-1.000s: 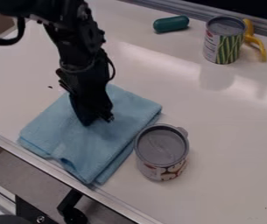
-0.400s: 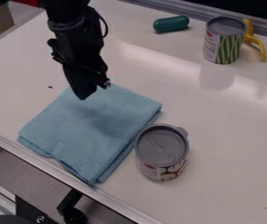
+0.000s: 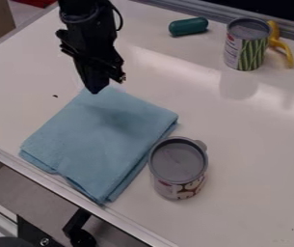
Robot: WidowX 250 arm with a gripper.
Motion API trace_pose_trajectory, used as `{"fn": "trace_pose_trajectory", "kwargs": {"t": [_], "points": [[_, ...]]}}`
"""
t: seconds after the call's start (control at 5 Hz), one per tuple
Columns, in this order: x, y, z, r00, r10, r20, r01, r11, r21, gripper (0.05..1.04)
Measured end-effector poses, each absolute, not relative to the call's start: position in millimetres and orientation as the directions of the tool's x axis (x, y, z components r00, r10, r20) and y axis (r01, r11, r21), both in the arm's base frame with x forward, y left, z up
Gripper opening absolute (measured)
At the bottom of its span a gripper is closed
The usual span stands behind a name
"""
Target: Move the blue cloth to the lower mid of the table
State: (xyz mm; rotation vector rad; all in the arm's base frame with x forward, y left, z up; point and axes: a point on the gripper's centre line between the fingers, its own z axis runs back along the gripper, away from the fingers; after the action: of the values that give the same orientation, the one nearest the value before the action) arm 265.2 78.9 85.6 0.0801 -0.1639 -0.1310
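Blue and folded into layers, the cloth (image 3: pixel 100 144) lies at the lower left of the white table (image 3: pixel 252 169), close to its metal-trimmed edge. Over its far corner hangs the black gripper (image 3: pixel 106 86); whether its pincer is wide or narrow, I cannot tell. Just right of the cloth stands a gray-topped can (image 3: pixel 178 164). Farther off are a teal capsule-shaped object (image 3: pixel 188 26), a green-patterned can (image 3: pixel 246 46) and, beside that, a curved yellow object (image 3: pixel 282 46).

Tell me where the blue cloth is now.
In the camera view, the blue cloth lies left of center, by the table's metal edge, just left of the nearer can.
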Motion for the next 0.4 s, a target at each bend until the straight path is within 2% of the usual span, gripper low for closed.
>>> {"fn": "trace_pose_trajectory", "kwargs": {"t": [0.2,0.4], "points": [[291,83,82,0.980,-0.114,0.164,0.099,0.990,0.101,0.217],[315,75,75,0.981,-0.140,0.132,0.130,0.988,0.086,0.462]]}}
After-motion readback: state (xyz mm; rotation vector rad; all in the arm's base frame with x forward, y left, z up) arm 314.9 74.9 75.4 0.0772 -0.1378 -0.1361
